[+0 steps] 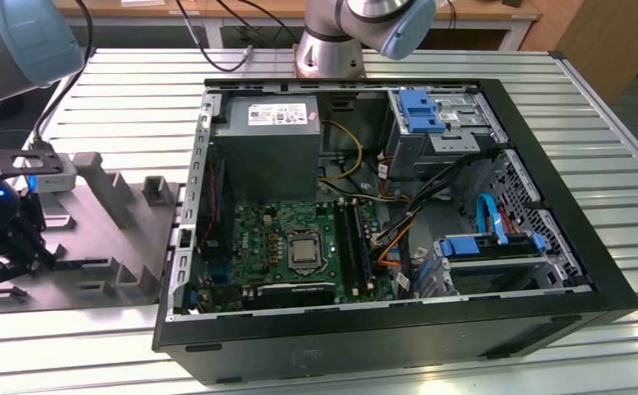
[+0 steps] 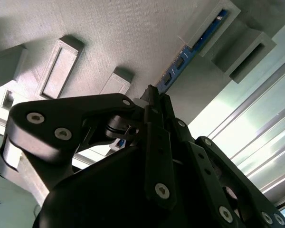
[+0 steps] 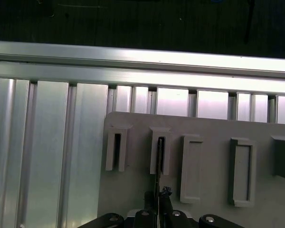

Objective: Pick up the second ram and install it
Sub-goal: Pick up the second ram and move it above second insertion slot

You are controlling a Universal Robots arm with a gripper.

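Black two-finger gripper point(image 2: 154, 97) looks clamped on second ram point(image 2: 183, 58), a thin blue circuit-board stick w/ dark chips, standing on edge in grey slotted plastic holder point(image 2: 109, 38). Prob light, stiff, fragile, so grip the flat faces, not the chips. Holder sits on ribbed aluminium table point(image 1: 132, 90), just beside open black PC case point(image 1: 582, 271).

Exterior view:
- One open computer case point(image 1: 407, 346).
- Inside it: one grey power supply point(image 1: 266, 140), one green motherboard point(image 1: 255, 239), one processor socket point(image 1: 301, 251), two blue drive brackets point(image 1: 421, 111).
- One grey fixture plate point(image 1: 110, 247) beside the case.
- One slatted metal table point(image 1: 132, 99) under everything.
- Two robot arms point(image 1: 335, 45).

First wrist view:
- Five raised slotted blocks point(image 3: 116, 152) on the plate, the fifth cut off by the frame edge.

Second wrist view:
- One gripper point(image 2: 154, 97).
- One second ram point(image 2: 183, 57), a blue stick.
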